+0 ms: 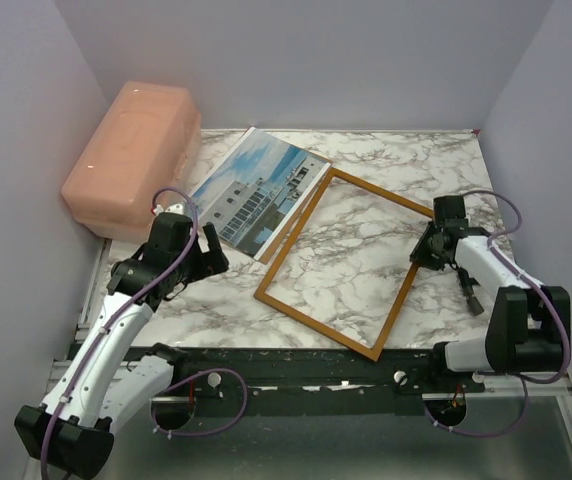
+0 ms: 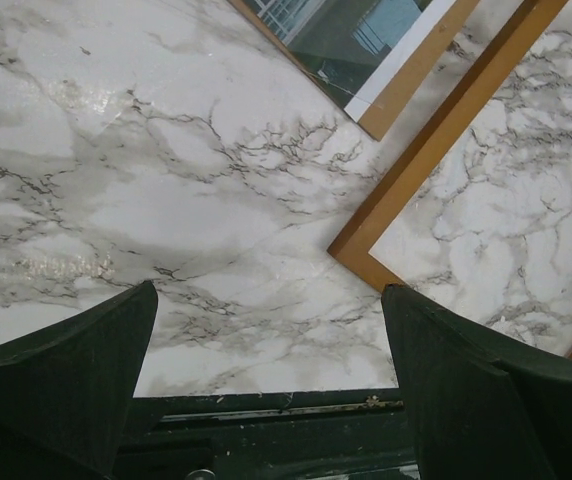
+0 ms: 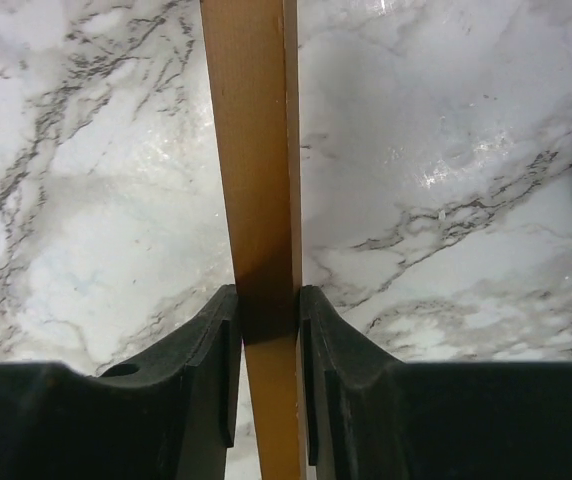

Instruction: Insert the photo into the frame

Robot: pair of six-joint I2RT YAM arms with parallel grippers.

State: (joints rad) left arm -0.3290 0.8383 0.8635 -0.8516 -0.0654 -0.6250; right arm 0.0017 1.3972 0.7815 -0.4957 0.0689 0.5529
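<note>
The right gripper (image 3: 267,310) was clamped on a rail of the frame (image 3: 256,150) near its 3 o'clock corner in the top view, the frame lying on the marble table (image 1: 366,250). The left gripper (image 2: 268,300) hung wide open and empty over marble at the frame's 9 o'clock. The photo (image 1: 256,190) lay just beside the frame at 11 o'clock, with a pink box (image 1: 131,150) at the photo's 9 o'clock.

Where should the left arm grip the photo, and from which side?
Probably the photo by its near left edge, pinched from above, nearest the left gripper: it lies flat, its right edge crowds the frame, and its far left edge sits by the pink box.
</note>
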